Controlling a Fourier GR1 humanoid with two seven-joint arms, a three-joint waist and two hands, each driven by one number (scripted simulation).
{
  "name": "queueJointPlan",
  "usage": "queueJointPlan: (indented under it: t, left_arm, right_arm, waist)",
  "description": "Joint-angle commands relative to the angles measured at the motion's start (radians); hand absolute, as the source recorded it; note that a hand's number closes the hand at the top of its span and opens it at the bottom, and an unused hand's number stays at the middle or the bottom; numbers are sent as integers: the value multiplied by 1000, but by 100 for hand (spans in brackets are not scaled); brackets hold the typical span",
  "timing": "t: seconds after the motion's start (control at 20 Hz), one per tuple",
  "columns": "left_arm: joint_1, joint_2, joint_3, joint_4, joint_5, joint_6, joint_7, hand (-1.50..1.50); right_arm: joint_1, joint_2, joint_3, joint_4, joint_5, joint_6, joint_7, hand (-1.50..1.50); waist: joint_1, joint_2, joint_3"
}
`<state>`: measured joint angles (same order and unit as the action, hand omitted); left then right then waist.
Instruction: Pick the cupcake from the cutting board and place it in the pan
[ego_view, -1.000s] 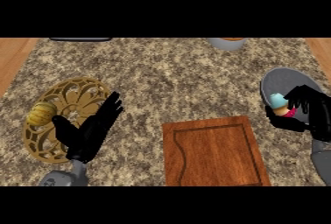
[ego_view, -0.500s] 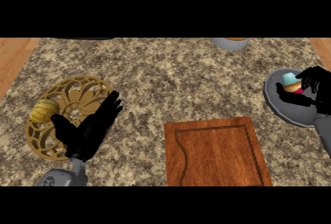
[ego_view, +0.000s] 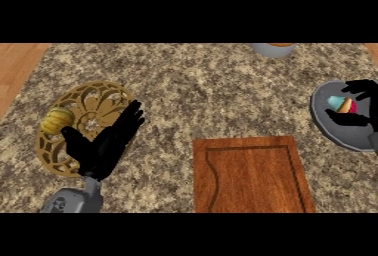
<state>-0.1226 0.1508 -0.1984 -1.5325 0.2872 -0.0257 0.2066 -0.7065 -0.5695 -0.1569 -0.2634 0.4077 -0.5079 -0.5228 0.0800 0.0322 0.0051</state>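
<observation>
Right hand, fingers open beside the cupcake, had carried it from pan's rim to over the middle of the pan and released it; left hand rested open

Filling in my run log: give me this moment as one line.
right robot hand: open beside cupcake, over pan | left robot hand: open, over gold plate | cutting board: bare

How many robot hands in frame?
2. Left robot hand open over the gold plate at left; right robot hand open beside the cupcake over the pan at right.
</observation>
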Motion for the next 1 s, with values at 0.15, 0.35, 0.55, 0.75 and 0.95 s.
queueJointPlan:
  t: [0.15,0.35,0.55,0.75,0.95]
  left_arm:
    - [3,-18,-16,-6,-8,5,7,0]
    - [15,8,6,-37,-5,5,14,0]
    - [64,-9,-14,-32,-28,11,-29,0]
    - [18,-7,8,-8,-13,12,4,0]
    - [-32,-12,17,-9,-18,28,29,0]
  right_arm:
    - [-45,29,-53,89,-47,113,-70,-150]
    - [-66,1,-175,53,-181,261,-177,-150]
    - [-29,-27,-249,97,-257,393,-213,-150]
    - [-45,-99,-274,142,-286,581,-157,-150]
    - [28,-135,-259,149,-271,712,-231,-150]
  waist:
    - [-5,2,4]
    - [-14,-5,5]
    - [-19,-4,3]
    - [-20,-1,3]
    - [-28,1,5]
